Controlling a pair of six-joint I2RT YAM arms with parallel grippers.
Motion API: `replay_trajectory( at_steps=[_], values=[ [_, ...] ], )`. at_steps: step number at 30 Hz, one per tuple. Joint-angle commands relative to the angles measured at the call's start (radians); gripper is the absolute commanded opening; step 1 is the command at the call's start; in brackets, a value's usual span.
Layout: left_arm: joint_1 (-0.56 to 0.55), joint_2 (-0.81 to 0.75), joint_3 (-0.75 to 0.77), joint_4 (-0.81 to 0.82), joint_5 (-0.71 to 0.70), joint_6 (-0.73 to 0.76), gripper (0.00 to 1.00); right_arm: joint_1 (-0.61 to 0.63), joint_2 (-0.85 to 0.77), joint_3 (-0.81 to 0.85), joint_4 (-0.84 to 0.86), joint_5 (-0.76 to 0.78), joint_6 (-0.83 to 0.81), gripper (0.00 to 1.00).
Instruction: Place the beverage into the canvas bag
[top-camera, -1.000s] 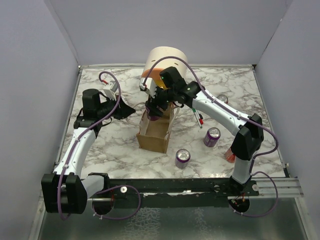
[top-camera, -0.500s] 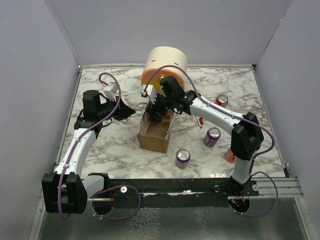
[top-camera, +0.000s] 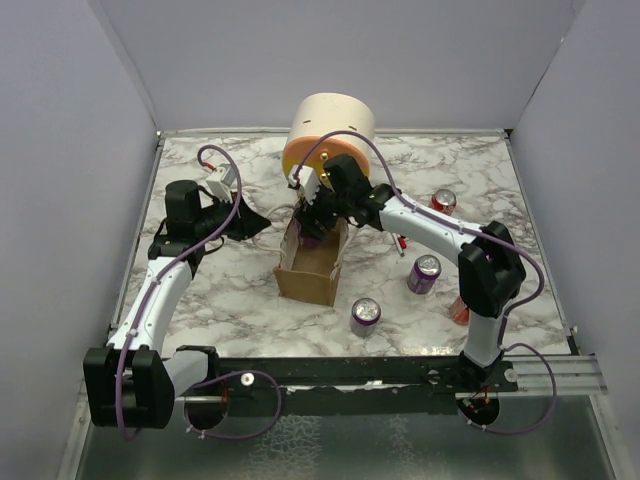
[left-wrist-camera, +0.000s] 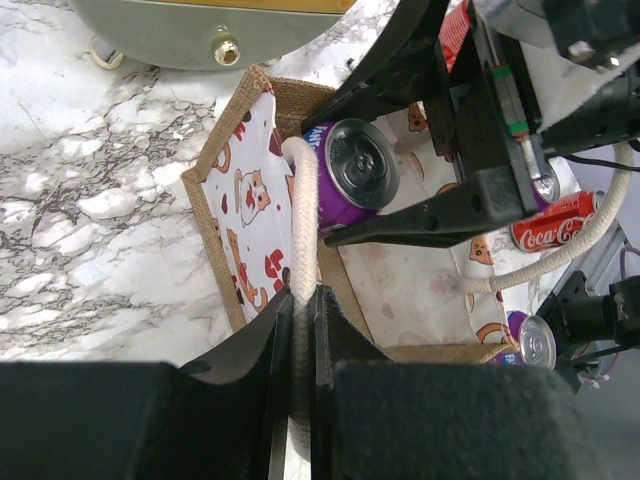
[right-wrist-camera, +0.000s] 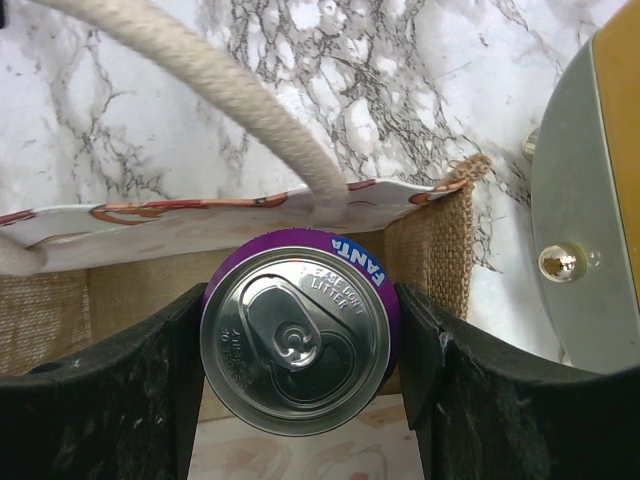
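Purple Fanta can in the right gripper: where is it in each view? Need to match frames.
Top external: purple Fanta can at centre, mostly hidden under the right gripper, over the far end of the canvas bag.
Left wrist: upper centre, between black fingers, above the bag's printed lining.
Right wrist: bottom centre, lid facing camera.
Shared landmark: the bag's burlap rim.

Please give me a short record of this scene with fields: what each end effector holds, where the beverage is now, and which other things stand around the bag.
left end effector: shut on the cord handle of the canvas bag
right end effector: shut on the purple Fanta can
beverage position: top up, in the bag's mouth at its far end, not yet released
loose cans: purple cans; red can
behind bag: cream cylinder
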Motion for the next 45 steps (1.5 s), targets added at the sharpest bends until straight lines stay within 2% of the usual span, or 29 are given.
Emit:
replay_trajectory(
  at_steps=[1, 10, 35, 45],
  values=[
    [0.0, -0.023, -0.012, 0.013, -0.007, 0.001, 0.0, -0.005, 0.026, 0.009, 0.122, 0.034, 0.038, 0.01],
    [0.0, -0.026, -0.015, 0.015, -0.005, 0.003, 0.0, -0.006, 0.056, -0.006, 0.152, 0.057, 0.068, 0.03],
    [0.0, -0.025, -0.023, 0.024, 0.001, 0.01, 0.0, -0.006, 0.116, -0.04, 0.185, 0.07, 0.033, 0.35],
    [0.0, -0.023, -0.024, 0.024, 0.002, 0.011, 0.0, -0.006, 0.094, -0.019, 0.164, 0.064, 0.022, 0.61]
  ],
)
